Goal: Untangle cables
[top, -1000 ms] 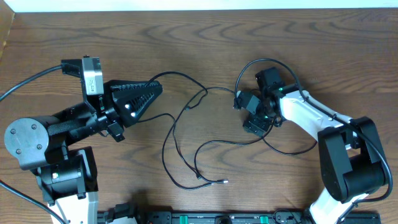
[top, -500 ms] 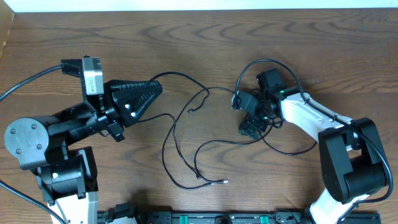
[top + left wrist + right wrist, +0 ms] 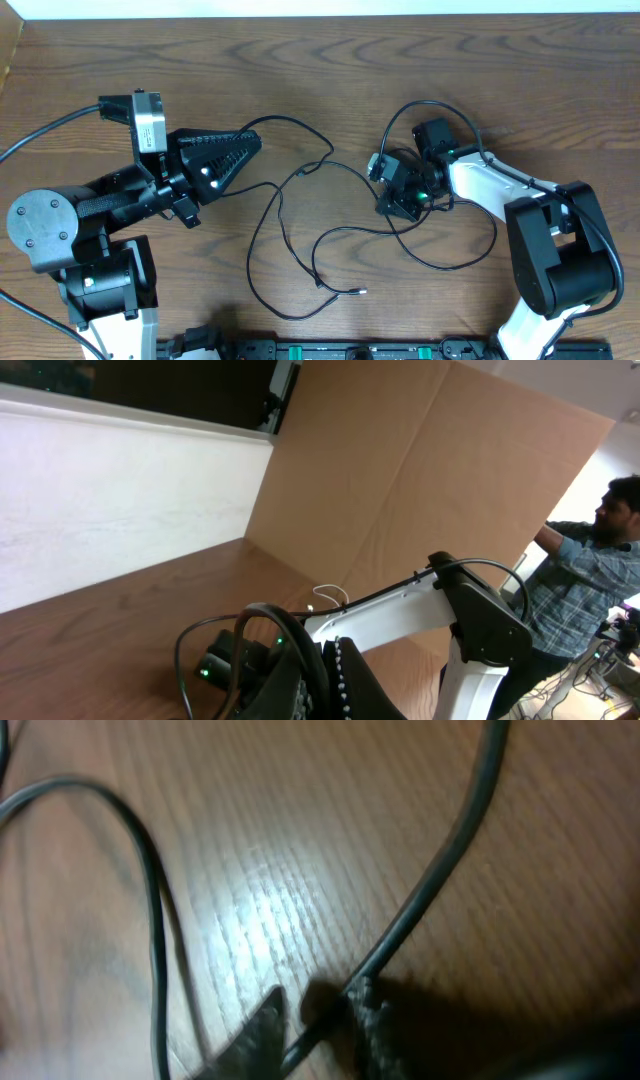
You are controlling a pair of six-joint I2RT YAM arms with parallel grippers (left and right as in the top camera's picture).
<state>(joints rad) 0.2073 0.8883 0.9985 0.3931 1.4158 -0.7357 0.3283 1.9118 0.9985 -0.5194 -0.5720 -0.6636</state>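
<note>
- Cables (image 3: 320, 215): lying as thin black loops on the middle of the wooden table (image 3: 450, 60), crossing one another between the two grippers. One plug end (image 3: 360, 292) free near the front edge.
- Right gripper (image 3: 392, 188): low over the right-hand cluster of loops. From its wrist view, fingertips (image 3: 365, 1020) close on either side of one black cord (image 3: 430, 890). Too blurred to tell whether truly nipped or merely straddled.
- Left gripper (image 3: 250, 140): clenched tight, tip at the left end of the tangle. Cannot tell whether any strand is caught inside.
- Likely to slip free if pulled on a half-made hold, leaving the crossings as they lie.
- Likely to cinch rather than loosen if hauled sideways with the far end pinned at the left tip.
- Risk of hooking the thicker black loop (image 3: 430, 101) arching just beside the right wrist and dragging it in among the thin cords.
- Risk of sweeping the free plug end off the front of the table with too long a pull.
</note>
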